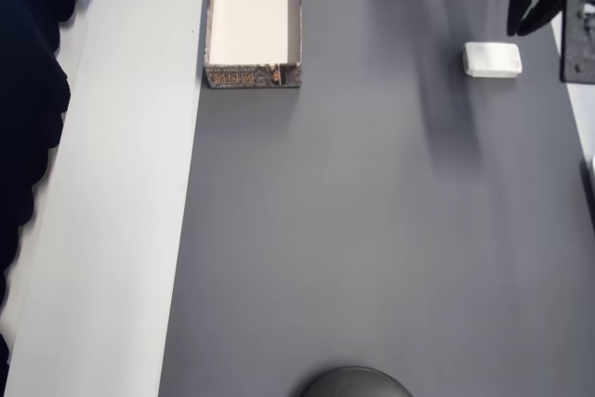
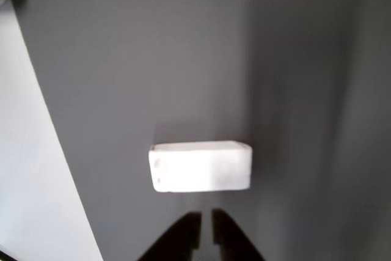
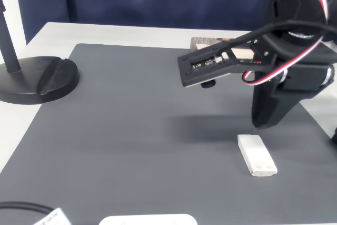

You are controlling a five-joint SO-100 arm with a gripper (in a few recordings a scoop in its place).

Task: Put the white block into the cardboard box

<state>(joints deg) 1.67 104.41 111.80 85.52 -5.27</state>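
The white block (image 1: 492, 59) lies flat on the dark grey mat at the right of the overhead view. In the wrist view the white block (image 2: 200, 166) lies crosswise just ahead of my gripper (image 2: 206, 236), whose two dark fingers stand almost together with nothing between them. In the fixed view my gripper (image 3: 260, 125) points down just above and behind the white block (image 3: 256, 155), apart from it. The cardboard box (image 1: 253, 16) stands at the mat's far left corner with its cream inside bare. In the fixed view the cardboard box (image 3: 210, 41) is mostly hidden behind the arm.
A black round stand base (image 3: 39, 80) sits on the mat's left edge in the fixed view, and the same stand base (image 1: 356, 383) shows at the bottom of the overhead view. A white table strip (image 1: 112, 183) runs beside the mat. A white object (image 3: 147, 219) lies at the near edge.
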